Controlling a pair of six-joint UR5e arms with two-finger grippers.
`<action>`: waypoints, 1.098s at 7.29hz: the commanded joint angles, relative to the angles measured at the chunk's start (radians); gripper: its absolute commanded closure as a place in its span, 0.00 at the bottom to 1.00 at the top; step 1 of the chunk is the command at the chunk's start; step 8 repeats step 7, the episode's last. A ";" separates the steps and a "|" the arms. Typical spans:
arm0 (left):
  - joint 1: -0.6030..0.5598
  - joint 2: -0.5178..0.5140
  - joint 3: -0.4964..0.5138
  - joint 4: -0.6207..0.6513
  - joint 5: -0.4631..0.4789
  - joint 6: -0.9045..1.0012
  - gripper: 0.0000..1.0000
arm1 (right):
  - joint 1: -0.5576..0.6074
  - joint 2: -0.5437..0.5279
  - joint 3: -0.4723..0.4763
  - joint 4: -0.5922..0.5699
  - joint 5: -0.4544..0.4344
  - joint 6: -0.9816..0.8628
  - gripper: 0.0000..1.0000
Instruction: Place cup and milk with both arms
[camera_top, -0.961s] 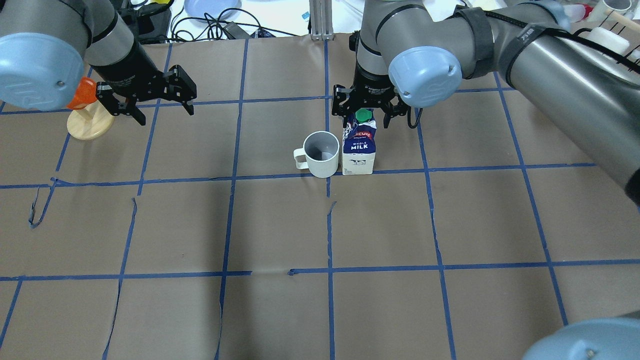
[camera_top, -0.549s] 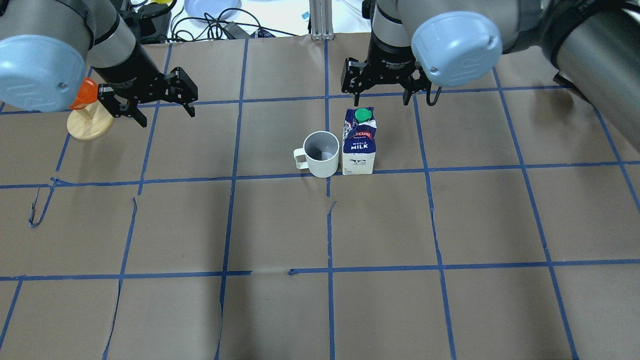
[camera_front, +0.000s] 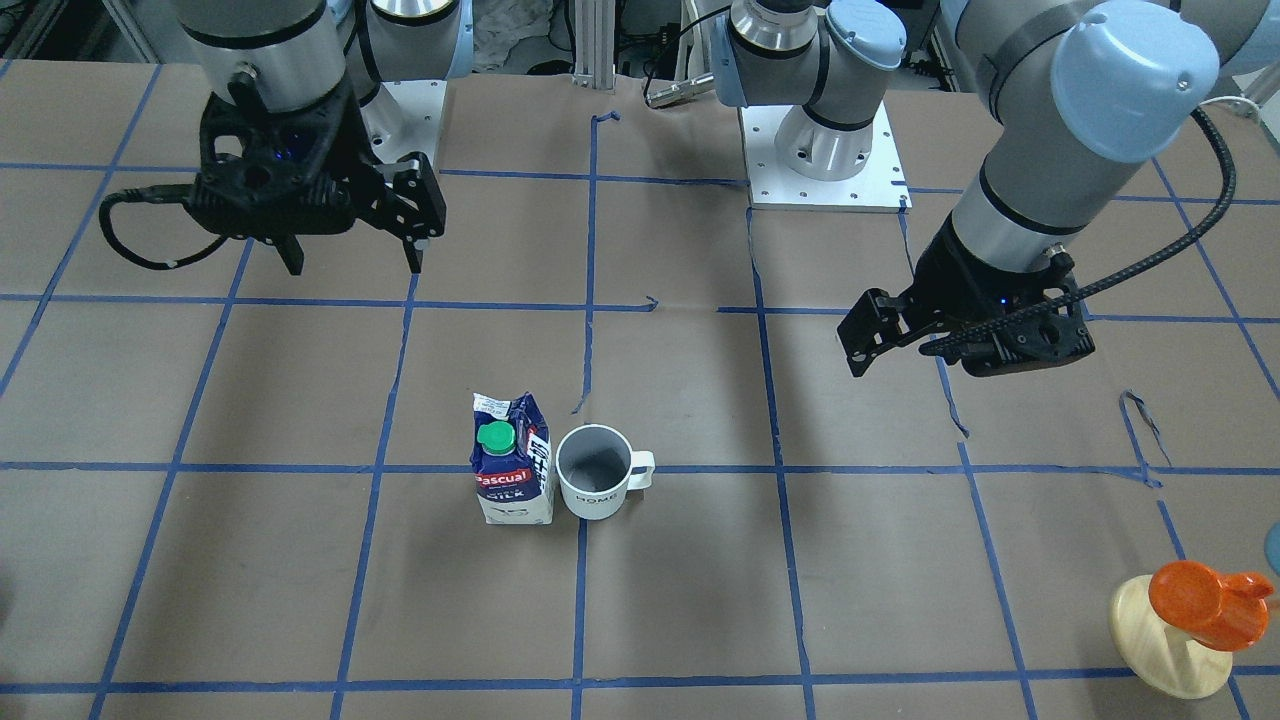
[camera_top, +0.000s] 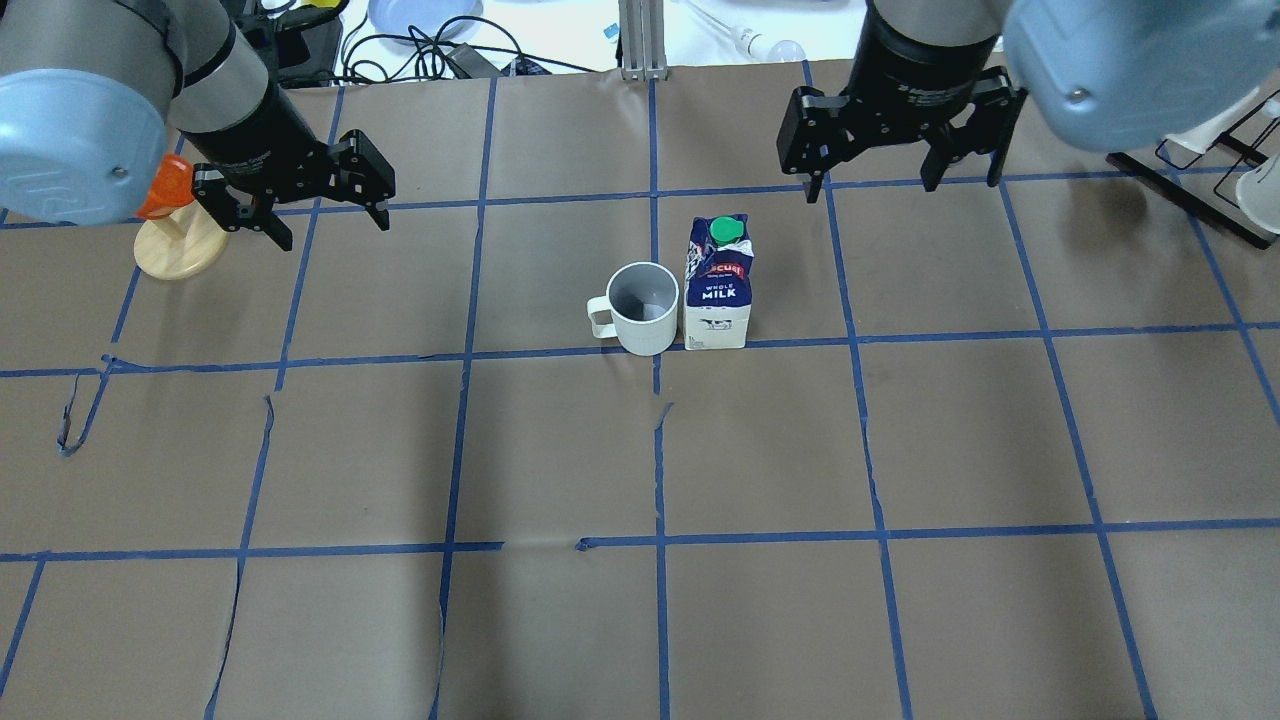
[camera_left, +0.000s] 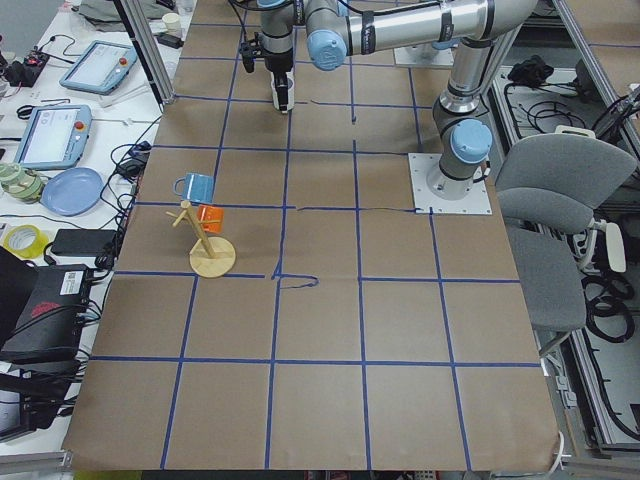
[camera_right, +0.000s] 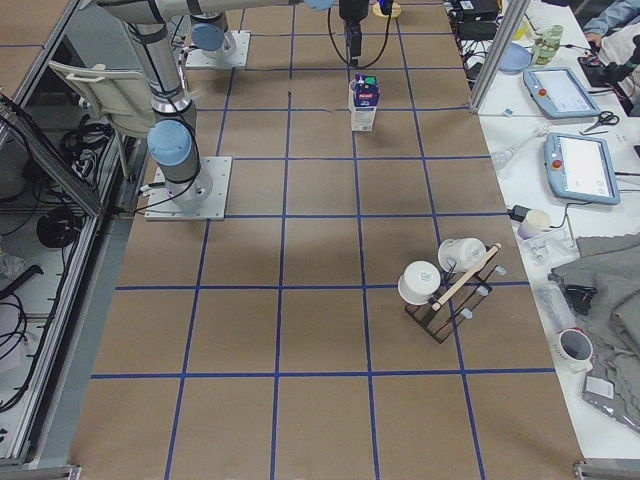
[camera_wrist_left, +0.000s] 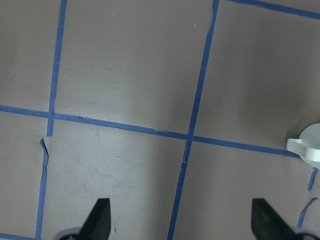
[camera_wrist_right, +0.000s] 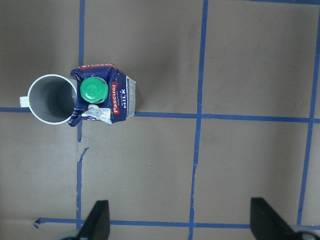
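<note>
The right tool no longer straddles the top of the milk. It is lifted clear of the green cap and now hangs well apart from the milk, higher and off to its right.

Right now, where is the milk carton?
In the overhead view the milk carton stands upright near the centre, immediately right of the mug.

cup cut by left wrist view's edge, orange cup half hidden behind left arm
</note>
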 joint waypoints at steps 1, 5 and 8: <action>-0.002 0.009 0.000 0.000 -0.001 -0.001 0.00 | -0.046 -0.077 0.073 -0.001 0.006 -0.025 0.01; -0.005 0.006 -0.003 0.000 0.005 0.000 0.00 | -0.044 -0.072 0.073 -0.004 0.010 -0.014 0.00; -0.005 0.006 -0.003 0.000 0.004 0.000 0.00 | -0.044 -0.072 0.070 -0.006 0.012 -0.014 0.00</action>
